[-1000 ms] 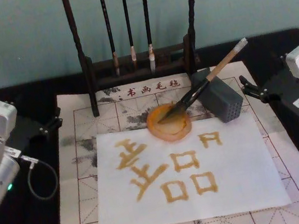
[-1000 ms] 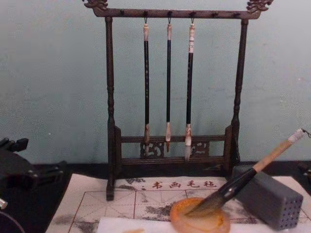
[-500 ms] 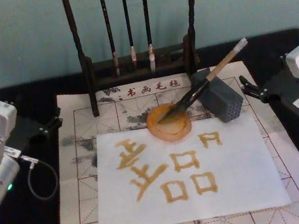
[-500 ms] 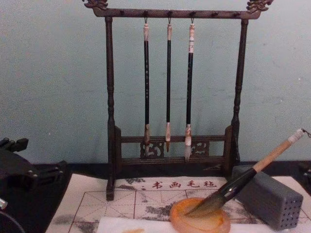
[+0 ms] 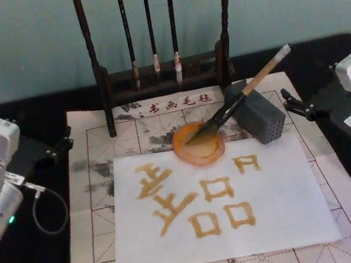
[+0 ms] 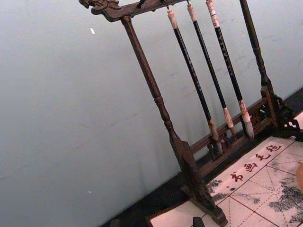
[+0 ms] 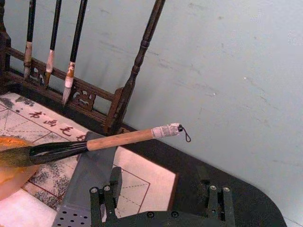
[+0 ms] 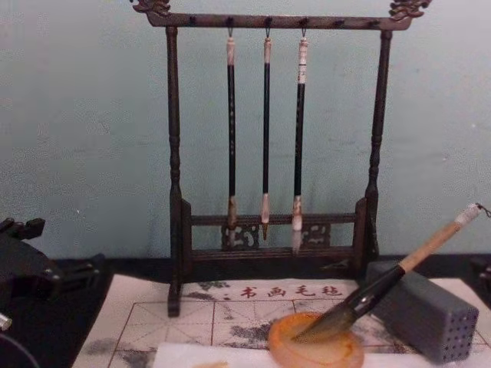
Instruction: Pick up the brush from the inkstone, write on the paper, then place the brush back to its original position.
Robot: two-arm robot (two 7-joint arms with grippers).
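Observation:
The brush (image 5: pixel 237 98) lies slanted, its dark bristles in the round amber inkstone (image 5: pixel 197 144) and its tan handle propped on a grey block (image 5: pixel 258 118); its white cap points back right. The chest view shows the brush (image 8: pixel 399 270) rising from the inkstone (image 8: pixel 314 345). The white paper (image 5: pixel 280 201) lies in front of the dish and bears several amber characters. My left gripper (image 5: pixel 69 136) hangs open over the black table at the left. My right gripper (image 5: pixel 287 103) is open at the right, a hand's width from the block. The right wrist view shows the brush (image 7: pixel 118 139) beyond the open right gripper (image 7: pixel 158 194).
A dark wooden rack (image 5: pixel 163 73) with three thin hanging brushes stands behind the inkstone. Beige grid-lined felt (image 5: pixel 93 204) with red characters lies under the paper. A cable loops beside my left arm (image 5: pixel 48 212).

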